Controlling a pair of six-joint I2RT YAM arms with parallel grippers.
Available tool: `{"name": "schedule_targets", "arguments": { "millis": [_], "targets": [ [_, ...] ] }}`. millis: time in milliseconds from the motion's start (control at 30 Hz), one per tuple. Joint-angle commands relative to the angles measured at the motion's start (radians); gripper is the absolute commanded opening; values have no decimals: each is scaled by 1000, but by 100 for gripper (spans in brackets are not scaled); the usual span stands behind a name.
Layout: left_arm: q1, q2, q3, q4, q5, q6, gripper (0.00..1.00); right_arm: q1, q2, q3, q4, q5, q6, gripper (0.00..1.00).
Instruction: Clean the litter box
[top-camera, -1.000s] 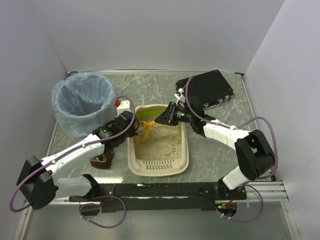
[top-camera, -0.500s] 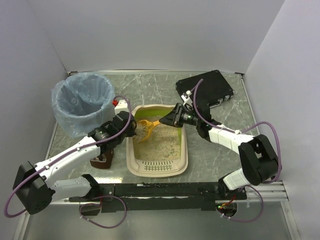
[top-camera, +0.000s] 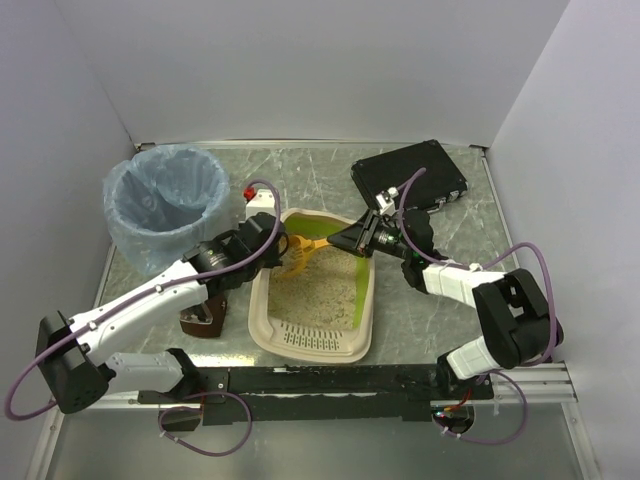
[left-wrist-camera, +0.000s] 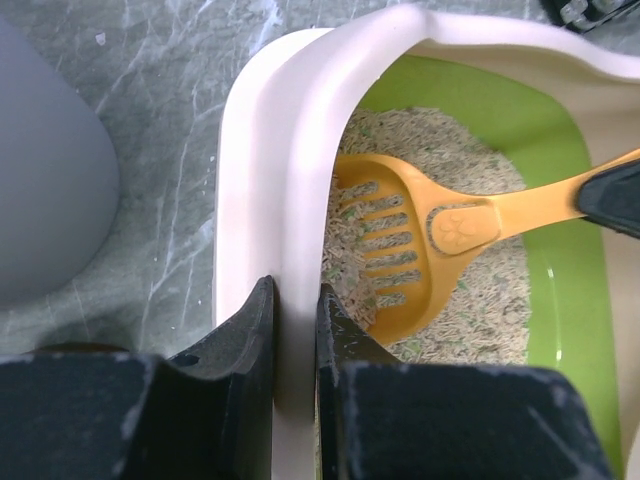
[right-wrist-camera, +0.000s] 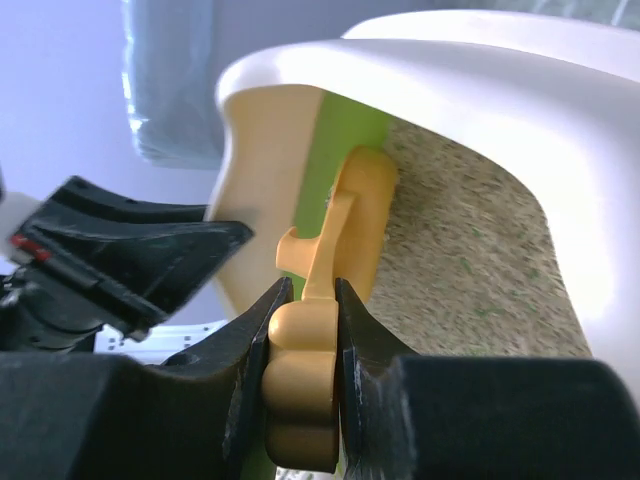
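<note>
The litter box (top-camera: 362, 300) is a beige tray with a lime-green inner wall and sandy granules, lying mid-table with its grille end nearest the arm bases. My left gripper (top-camera: 270, 250) is shut on its left rim (left-wrist-camera: 290, 150), one finger inside and one outside (left-wrist-camera: 295, 300). An orange slotted scoop (top-camera: 299, 254) lies on the granules near the far left corner (left-wrist-camera: 400, 250). My right gripper (top-camera: 358, 240) is shut on the scoop's lobed handle end (right-wrist-camera: 300, 370), jaws (right-wrist-camera: 305, 300) pressed against both its sides. The scoop head (right-wrist-camera: 365, 220) is clear of the green wall.
A round bin with a blue bag (top-camera: 165, 205) stands at the far left, close to the left arm. A black case (top-camera: 408, 177) lies at the far right, behind the right gripper. A brown object (top-camera: 203, 318) sits left of the tray under the left arm.
The scoop has stayed near the tray's far left corner. The left gripper has lifted the rim, and the tray has turned slightly.
</note>
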Motion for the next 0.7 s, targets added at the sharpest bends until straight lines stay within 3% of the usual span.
{"name": "schedule_targets", "arguments": {
  "millis": [0, 67, 267, 433, 667],
  "targets": [
    [-10, -29, 125, 217, -26, -91, 1, -13, 20, -9, 264, -57, 113, 0],
    [-12, -26, 130, 208, -58, -105, 1, -18, 24, -15, 293, -69, 133, 0],
    [-12, -12, 118, 166, -131, -142, 1, -39, -61, -20, 146, -63, 56, 0],
    [-4, -9, 92, 162, -132, -168, 1, -64, -160, -9, -69, -38, -48, 0],
    [27, -32, 35, 177, -124, -182, 1, -125, -253, -20, -171, -61, -87, 0]
  ]
}}
